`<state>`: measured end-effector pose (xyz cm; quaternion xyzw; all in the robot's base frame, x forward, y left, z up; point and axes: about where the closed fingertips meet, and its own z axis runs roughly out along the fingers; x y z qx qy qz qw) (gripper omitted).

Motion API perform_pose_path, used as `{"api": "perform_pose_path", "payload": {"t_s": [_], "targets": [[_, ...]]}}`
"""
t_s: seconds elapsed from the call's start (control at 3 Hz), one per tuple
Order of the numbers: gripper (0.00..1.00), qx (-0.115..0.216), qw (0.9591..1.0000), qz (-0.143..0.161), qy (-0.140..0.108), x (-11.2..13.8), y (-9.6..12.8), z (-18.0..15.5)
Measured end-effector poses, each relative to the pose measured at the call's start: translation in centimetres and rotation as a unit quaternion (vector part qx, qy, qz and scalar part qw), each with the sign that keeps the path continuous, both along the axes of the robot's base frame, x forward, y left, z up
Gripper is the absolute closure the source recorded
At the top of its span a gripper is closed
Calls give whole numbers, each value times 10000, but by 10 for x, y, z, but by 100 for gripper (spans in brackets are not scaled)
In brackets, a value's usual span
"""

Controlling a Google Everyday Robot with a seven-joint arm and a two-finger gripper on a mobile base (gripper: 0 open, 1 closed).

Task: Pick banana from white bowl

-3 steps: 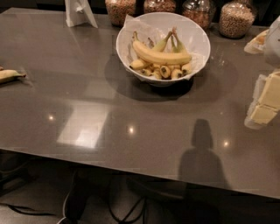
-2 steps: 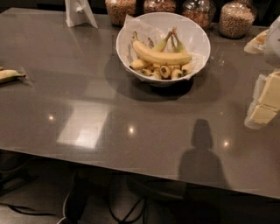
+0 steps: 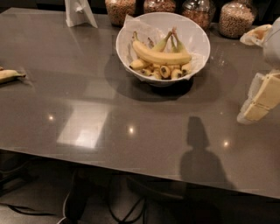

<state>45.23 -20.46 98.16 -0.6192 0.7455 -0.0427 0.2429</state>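
Note:
The banana (image 3: 161, 57), long, curved and yellow with a greenish stem, lies across the top of the white bowl (image 3: 199, 35) at the back middle of the table. Crinkled white paper lines the bowl. Under the banana lie shorter bunched bananas (image 3: 168, 71) with dark tips. My gripper (image 3: 260, 99), pale cream, hangs at the right edge of the camera view. It is to the right of the bowl and nearer the camera, well apart from it and above the table.
The bowl stands on a grey glossy table (image 3: 87, 109). Several glass jars of grain (image 3: 236, 17) line the back edge. A white stand (image 3: 80, 12) is at the back left. A small pale banana (image 3: 9, 75) lies at the left edge.

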Motion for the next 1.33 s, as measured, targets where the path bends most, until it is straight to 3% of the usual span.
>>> {"api": "perform_pose_path", "payload": {"t_s": [0.33, 0.67, 1.0, 1.33], "targets": [[0, 388, 9969, 321, -609, 26, 17, 2], [0, 839, 9901, 519, -996, 56, 35, 5], [0, 1083, 9849, 627, -1197, 72, 45, 6], [17, 1362, 9803, 778, -1200, 97, 71, 6]]}}
